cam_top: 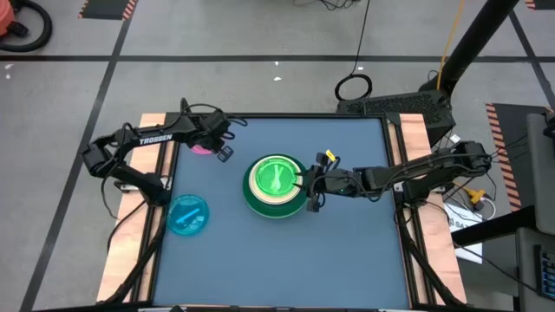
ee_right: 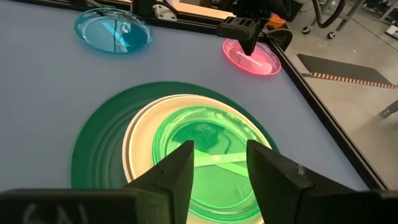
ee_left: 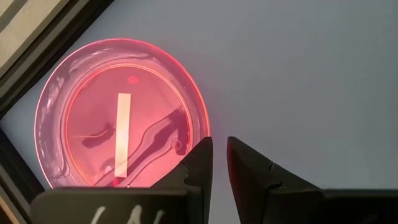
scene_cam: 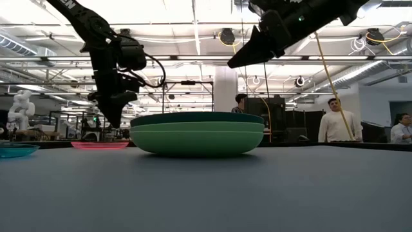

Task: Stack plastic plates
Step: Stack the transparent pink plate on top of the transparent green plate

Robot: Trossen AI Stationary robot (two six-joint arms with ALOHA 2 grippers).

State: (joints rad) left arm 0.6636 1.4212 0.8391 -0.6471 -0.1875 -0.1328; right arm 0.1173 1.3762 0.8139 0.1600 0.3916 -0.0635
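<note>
Left gripper [ee_left: 219,163] hovers over the small translucent pink plastic plate's [ee_left: 118,112] rim, fingers nearly together, holding nothing. Right gripper [ee_right: 219,167] hangs above the green-topped stack of round plastic plates [cam_top: 276,185], fingers spread, empty. Small translucent blue plate [cam_top: 187,214] lies left of the stack.

Bright, even light from ceiling strip lamps [scene_cam: 193,26], seen in low view w/ glare. The pink plate [ee_left: 121,115] glows, has a white strip of tape on it and carries soft shadows. Low view's arms are backlit, near silhouettes.
</note>
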